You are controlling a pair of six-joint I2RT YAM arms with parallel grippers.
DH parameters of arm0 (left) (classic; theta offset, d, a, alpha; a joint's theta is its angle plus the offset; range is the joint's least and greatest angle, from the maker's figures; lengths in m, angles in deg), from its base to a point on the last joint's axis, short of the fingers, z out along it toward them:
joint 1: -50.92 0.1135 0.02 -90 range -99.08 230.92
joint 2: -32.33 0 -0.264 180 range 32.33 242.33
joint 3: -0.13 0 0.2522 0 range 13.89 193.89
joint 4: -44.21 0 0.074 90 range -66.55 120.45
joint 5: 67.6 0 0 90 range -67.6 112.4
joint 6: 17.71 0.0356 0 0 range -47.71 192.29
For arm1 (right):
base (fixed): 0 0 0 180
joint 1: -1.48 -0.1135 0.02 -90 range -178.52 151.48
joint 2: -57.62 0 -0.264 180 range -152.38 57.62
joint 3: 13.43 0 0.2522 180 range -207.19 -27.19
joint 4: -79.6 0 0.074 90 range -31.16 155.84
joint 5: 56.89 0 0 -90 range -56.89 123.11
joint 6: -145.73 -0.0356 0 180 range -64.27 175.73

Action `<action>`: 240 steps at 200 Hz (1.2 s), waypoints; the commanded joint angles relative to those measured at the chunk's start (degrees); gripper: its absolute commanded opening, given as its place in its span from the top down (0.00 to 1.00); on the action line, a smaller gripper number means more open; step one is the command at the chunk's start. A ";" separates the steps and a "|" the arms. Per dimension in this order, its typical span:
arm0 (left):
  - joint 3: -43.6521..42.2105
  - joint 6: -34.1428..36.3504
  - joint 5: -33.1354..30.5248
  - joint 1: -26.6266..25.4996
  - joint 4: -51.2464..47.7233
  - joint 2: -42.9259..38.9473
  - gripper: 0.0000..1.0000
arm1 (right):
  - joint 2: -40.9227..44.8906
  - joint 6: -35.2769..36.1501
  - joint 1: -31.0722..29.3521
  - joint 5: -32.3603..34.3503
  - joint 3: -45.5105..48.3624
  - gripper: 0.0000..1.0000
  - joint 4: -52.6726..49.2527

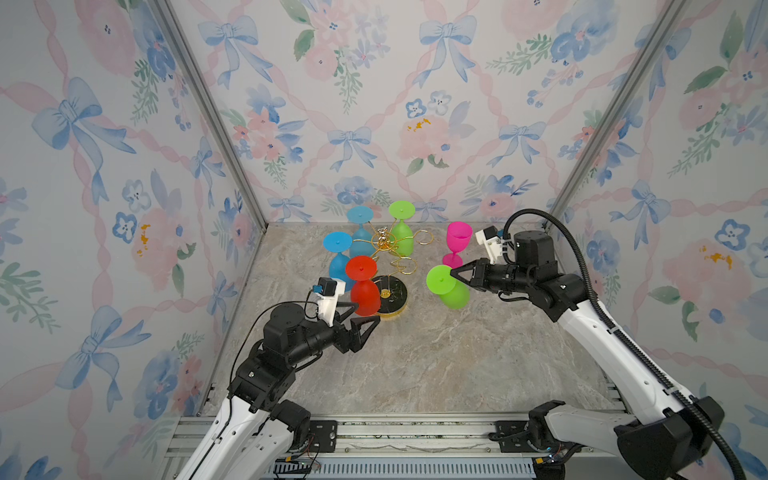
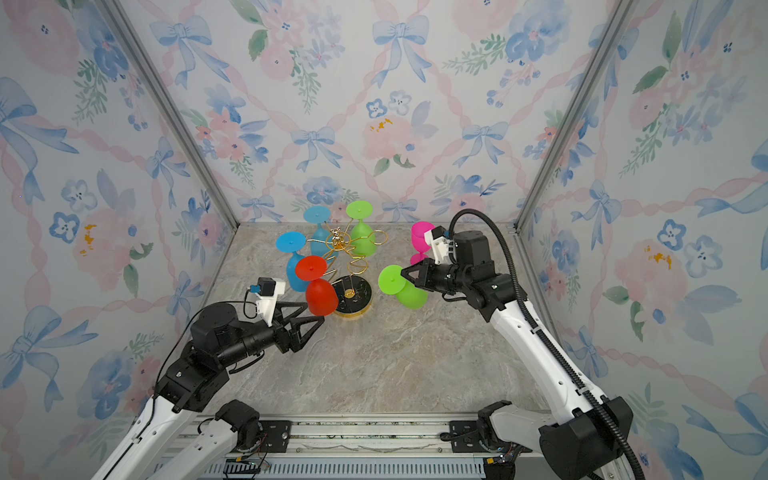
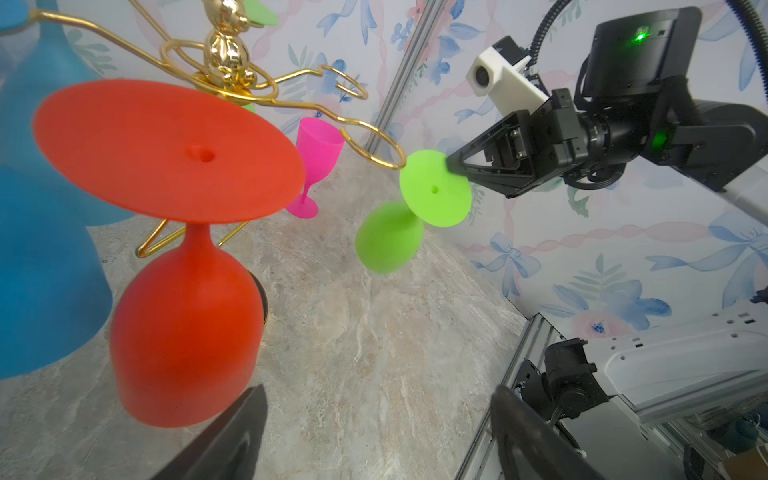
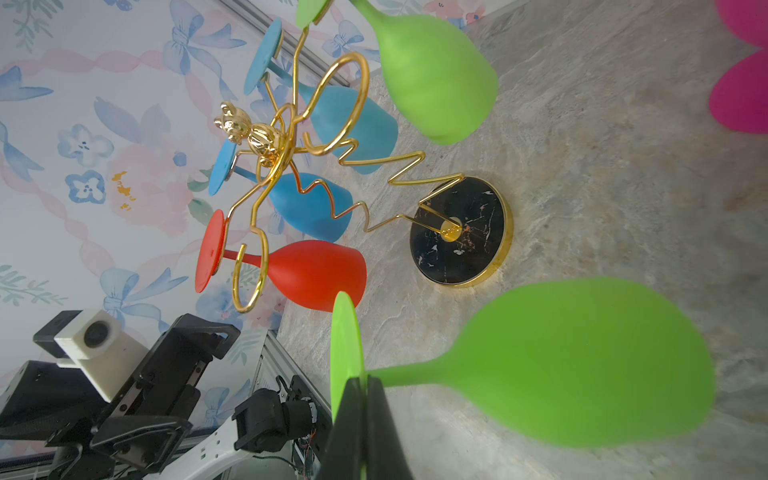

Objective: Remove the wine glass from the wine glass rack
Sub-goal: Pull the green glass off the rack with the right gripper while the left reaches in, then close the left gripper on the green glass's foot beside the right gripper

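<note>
The wine glass rack (image 1: 384, 243), gold wire on a round black base (image 1: 395, 296), stands at the back middle of the table. My right gripper (image 1: 453, 273) is shut on the foot of a green wine glass (image 1: 451, 291), held upside down and tilted in the air to the right of the rack, clear of its arms. In the right wrist view the gripper (image 4: 365, 380) pinches the foot's edge, and the green wine glass (image 4: 582, 361) has its bowl beyond. My left gripper (image 1: 365, 315) is open at the rim of a red glass (image 1: 365, 291) hanging on the rack. In the left wrist view the gripper (image 3: 378, 392) holds nothing, and the red glass (image 3: 187, 299) is beside one finger.
Two blue glasses (image 1: 338, 253) (image 1: 360, 228) and another green glass (image 1: 402, 232) hang upside down on the rack. A pink glass (image 1: 457, 245) stands upright on the table behind my right gripper. Papered walls close in three sides, and a metal rail (image 1: 395, 432) runs along the front.
</note>
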 commanded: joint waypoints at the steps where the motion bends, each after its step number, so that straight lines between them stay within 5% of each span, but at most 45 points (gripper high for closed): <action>1: 1.46 -3.77 4.14 -1.09 2.47 -0.65 0.15 | 2.59 3.71 -1.13 0.46 1.55 1.00 0.09; 45: -1.11 -9.64 0.75 -9.49 13.35 0.67 0.15 | 5.81 7.49 -3.05 0.60 3.21 1.00 0.75; 111: -3.04 -14.78 -7.50 -23.61 30.61 13.39 0.23 | 13.02 11.10 -4.08 0.76 7.79 1.00 2.40; 240: 3.45 -20.77 -4.14 -25.93 40.02 25.29 0.38 | 23.87 14.60 -9.07 0.55 13.50 1.00 7.43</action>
